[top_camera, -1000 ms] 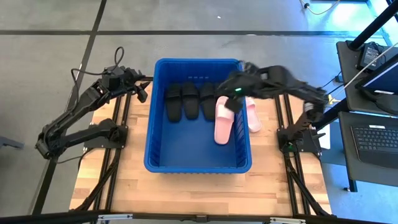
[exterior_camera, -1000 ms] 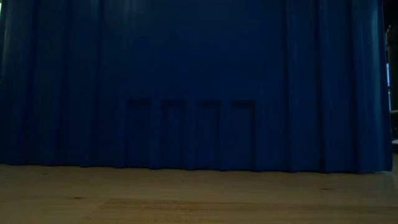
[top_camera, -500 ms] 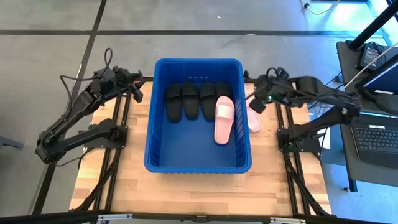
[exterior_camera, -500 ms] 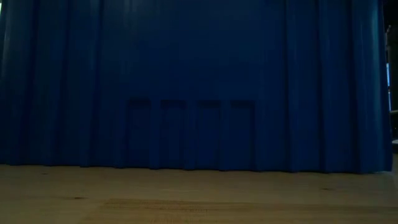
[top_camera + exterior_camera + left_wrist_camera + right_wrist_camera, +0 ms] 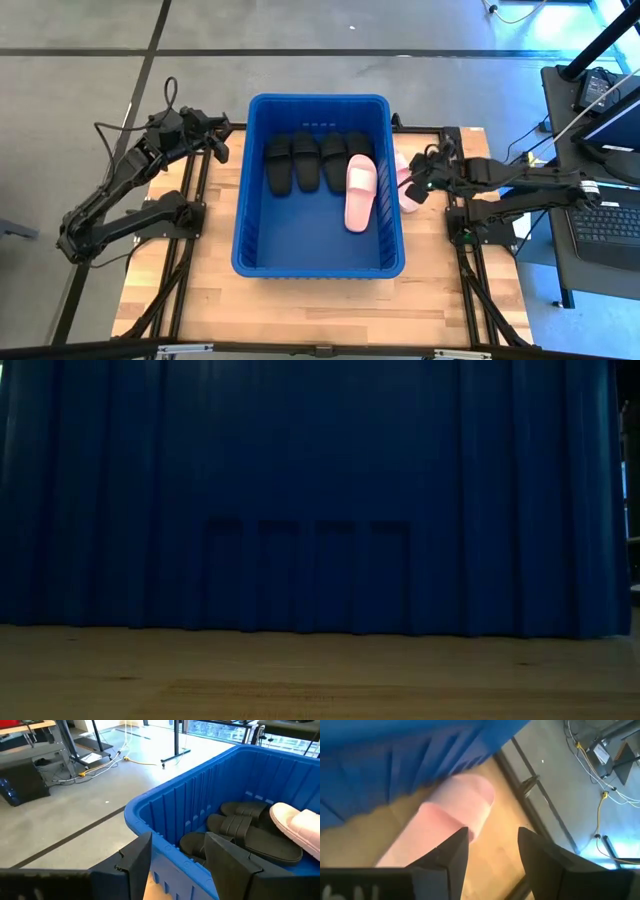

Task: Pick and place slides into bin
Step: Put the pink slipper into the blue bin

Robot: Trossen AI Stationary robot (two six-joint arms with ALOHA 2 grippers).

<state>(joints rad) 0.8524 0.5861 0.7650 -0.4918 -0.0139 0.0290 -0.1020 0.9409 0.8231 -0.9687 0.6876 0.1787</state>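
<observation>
The blue bin (image 5: 318, 100) stands mid-table and fills the low view (image 5: 320, 490). Inside it lie several black slides (image 5: 305, 162) side by side on its floor, with a pink slide (image 5: 358, 192) to their right. A second pink slide (image 5: 406, 192) lies on the table against the bin's right wall. My right gripper (image 5: 418, 186) is open, slanting down just over this slide (image 5: 457, 810), with nothing between its fingers. My left gripper (image 5: 228, 150) waits open outside the bin's far left corner, facing the bin (image 5: 170, 805) and the black slides (image 5: 245, 827).
Bare wooden table lies in front of the bin and in narrow strips on both sides. Black frame rails run along the table's left and right edges. A desk with a laptop (image 5: 605, 225) stands beyond the right edge.
My right gripper has left the space over the bin. It has swung toward the table's right edge and come down beside the bin, to the pink slide on the table. The slides in the bin have kept their places.
</observation>
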